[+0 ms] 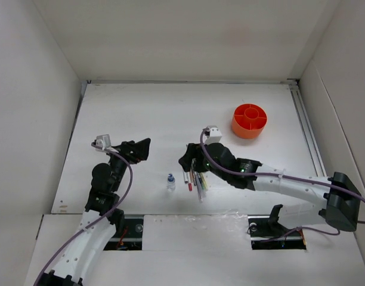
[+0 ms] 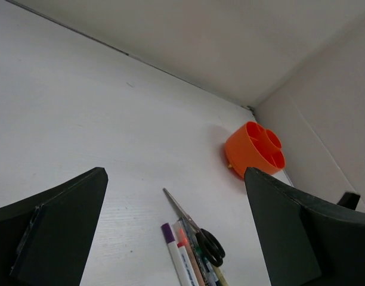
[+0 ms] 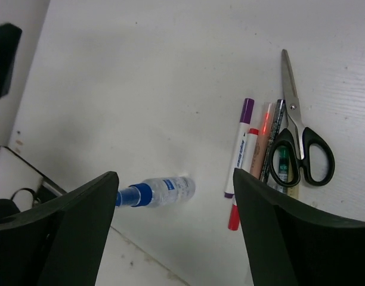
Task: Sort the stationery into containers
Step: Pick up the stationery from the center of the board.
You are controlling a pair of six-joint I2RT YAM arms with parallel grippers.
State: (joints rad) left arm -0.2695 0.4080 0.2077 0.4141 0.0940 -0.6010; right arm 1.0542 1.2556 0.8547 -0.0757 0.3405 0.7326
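Bottle: a small clear plastic bottle with a blue cap [image 3: 164, 190] appears to stand upright on the white, faintly grained worktop [image 1: 141, 107]. It is close to the arm bases and sits apart from the other items, at their 9 o'clock.
Pen cluster: thin, smooth plastic pens and markers [image 3: 254, 155] lie touching in a tight row. They include a white marker with a purple cap [image 3: 242, 143], a white pen with red ends, a translucent peach one and a green one. Seen from overhead, their long axes run roughly 12 to 6.
Scissors: steel-bladed scissors with black loop handles [image 3: 293, 110] rest on the 3 o'clock side of the row, with the blades about parallel to the pens.
Right tool: the right tool [image 1: 187, 159] hovers over the far ends of the pens, its fingers spread wide with nothing between them. The row lies at its 6 o'clock and the bottle at about 7.
Left tool: the left tool [image 1: 142, 149] hangs released and empty, well apart from the pens. The bottle lies between its 4 and 5 o'clock.
Nearer arm: the right arm, by my reading, both for the row and for the container.
Grasp axis: a pick would likely need the fingers to close across the 12-to-6 line, and the packed row makes taking a single pen tricky.
Container: a round bright-orange plastic desk holder with an inner ring and divider walls [image 1: 245, 131] stands upright farthest back. It is at 2 o'clock from the right tool and well apart from it, and no item shows inside.
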